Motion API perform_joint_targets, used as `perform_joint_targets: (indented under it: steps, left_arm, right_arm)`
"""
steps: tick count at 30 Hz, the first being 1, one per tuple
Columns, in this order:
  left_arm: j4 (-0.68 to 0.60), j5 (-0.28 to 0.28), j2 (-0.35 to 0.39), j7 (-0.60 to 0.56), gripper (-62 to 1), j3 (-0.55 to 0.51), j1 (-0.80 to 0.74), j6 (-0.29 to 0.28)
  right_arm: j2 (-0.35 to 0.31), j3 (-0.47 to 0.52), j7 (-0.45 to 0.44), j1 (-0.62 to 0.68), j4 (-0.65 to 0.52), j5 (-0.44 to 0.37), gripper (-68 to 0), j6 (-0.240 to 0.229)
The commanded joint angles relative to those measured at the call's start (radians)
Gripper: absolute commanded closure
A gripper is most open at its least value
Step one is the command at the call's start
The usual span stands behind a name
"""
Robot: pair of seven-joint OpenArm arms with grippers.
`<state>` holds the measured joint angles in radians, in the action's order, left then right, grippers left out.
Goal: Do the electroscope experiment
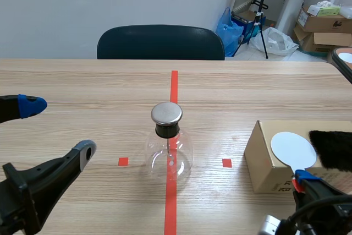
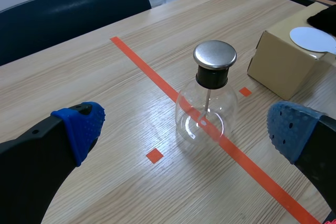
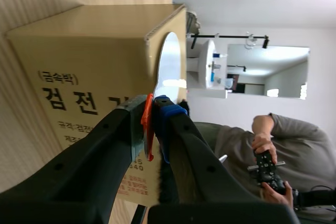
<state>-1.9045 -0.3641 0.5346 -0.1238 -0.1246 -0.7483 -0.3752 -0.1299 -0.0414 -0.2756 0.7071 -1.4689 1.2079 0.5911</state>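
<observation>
**Brittle flask, light paddle**

The clear round glass electroscope flask (image 1: 169, 158), black-stoppered and steel-capped, stands at the middle of the wooden table (image 1: 82, 81): brittle, slippery, best left untouched. The right gripper (image 3: 149, 114) has its fingers closed on the thin orange handle (image 3: 148, 137) of the white round paddle (image 1: 293, 149), probably light stiff plastic, atop the brown cardboard box (image 1: 264, 160) at right. The left gripper (image 1: 59, 127) gapes wide, empty.
</observation>
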Motion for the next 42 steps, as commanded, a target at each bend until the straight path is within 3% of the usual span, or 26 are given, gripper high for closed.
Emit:
perform_joint_targets:
  steps: [1,11,18,22,27,34,39,42]
  left_arm:
    - [-0.021,-0.010,0.000,-0.014,-62.3,0.001,-0.002,-0.005]
    - [-0.021,-0.010,0.004,-0.014,-62.3,0.001,0.001,-0.006]
    - [-0.021,-0.018,0.083,-0.016,-62.2,0.002,0.004,-0.009]
    - [-0.020,-0.017,0.142,-0.014,-28.4,0.002,0.004,-0.018]
    - [-0.020,-0.017,0.216,-0.015,-2.7,0.017,0.004,-0.047]
    - [0.094,-0.013,0.275,-0.108,-3.0,0.131,0.093,-0.085]
    - [0.259,-0.005,0.284,-0.185,-3.2,0.279,0.230,-0.088]
    - [0.360,0.029,0.283,-0.236,-3.2,0.391,0.337,-0.088]
  right_arm:
    - [-0.011,0.003,0.003,-0.014,-0.014,-0.003,-1.3,0.033]
    - [-0.011,-0.035,0.113,-0.014,-0.122,0.077,-1.3,0.049]
    - [-0.011,-0.132,0.275,-0.032,-0.183,0.174,-1.3,0.049]
    - [-0.012,-0.194,0.378,-0.076,-0.183,0.225,-1.3,0.049]
    - [-0.031,-0.253,0.440,-0.125,-0.183,0.253,-1.3,0.045]
    - [-0.034,-0.299,0.450,-0.174,-0.172,0.253,-1.3,0.011]
    - [-0.033,-0.325,0.454,-0.216,-0.146,0.253,-1.3,0.010]
    - [-0.033,-0.335,0.454,-0.234,-0.120,0.253,-1.3,0.011]
